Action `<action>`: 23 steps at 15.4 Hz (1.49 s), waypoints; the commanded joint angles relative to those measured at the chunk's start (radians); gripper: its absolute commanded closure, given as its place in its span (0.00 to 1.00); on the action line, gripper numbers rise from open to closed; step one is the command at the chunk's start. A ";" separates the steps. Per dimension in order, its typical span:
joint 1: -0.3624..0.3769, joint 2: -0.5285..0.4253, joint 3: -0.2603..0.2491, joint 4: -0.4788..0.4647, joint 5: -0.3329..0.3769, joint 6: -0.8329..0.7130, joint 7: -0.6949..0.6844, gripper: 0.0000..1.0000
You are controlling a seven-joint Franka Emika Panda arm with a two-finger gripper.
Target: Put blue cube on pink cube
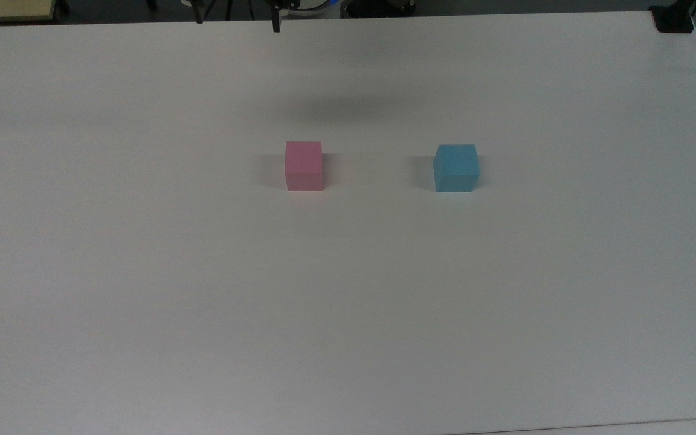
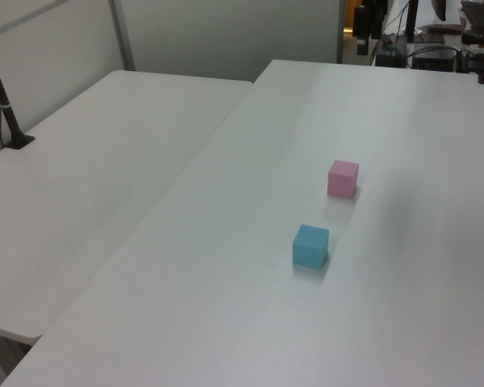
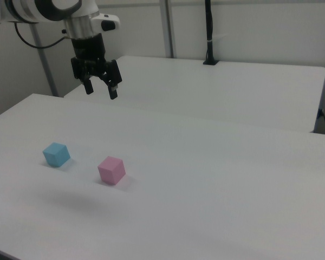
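Observation:
The blue cube (image 1: 456, 167) rests on the white table (image 1: 348, 314), to the right of the pink cube (image 1: 304, 165) in the top view, with a clear gap between them. In the left view the blue cube (image 2: 310, 246) lies nearer the camera than the pink cube (image 2: 343, 178). In the right view the blue cube (image 3: 56, 154) is left of the pink cube (image 3: 111, 170). My gripper (image 3: 101, 89) hangs open high above the table, well above both cubes, holding nothing. Its fingertips (image 1: 275, 25) show at the top view's upper edge.
A second white table (image 2: 89, 177) adjoins the work table on the left view's left. A black post (image 3: 209, 32) is clamped at that table's far side. A black clamp (image 1: 673, 18) sits at the top view's upper right corner.

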 commanded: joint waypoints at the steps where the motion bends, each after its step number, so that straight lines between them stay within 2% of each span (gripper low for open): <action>1: 0.008 -0.011 0.003 -0.030 -0.020 0.015 0.006 0.00; 23: 0.006 -0.011 0.003 -0.027 -0.005 0.011 0.007 0.00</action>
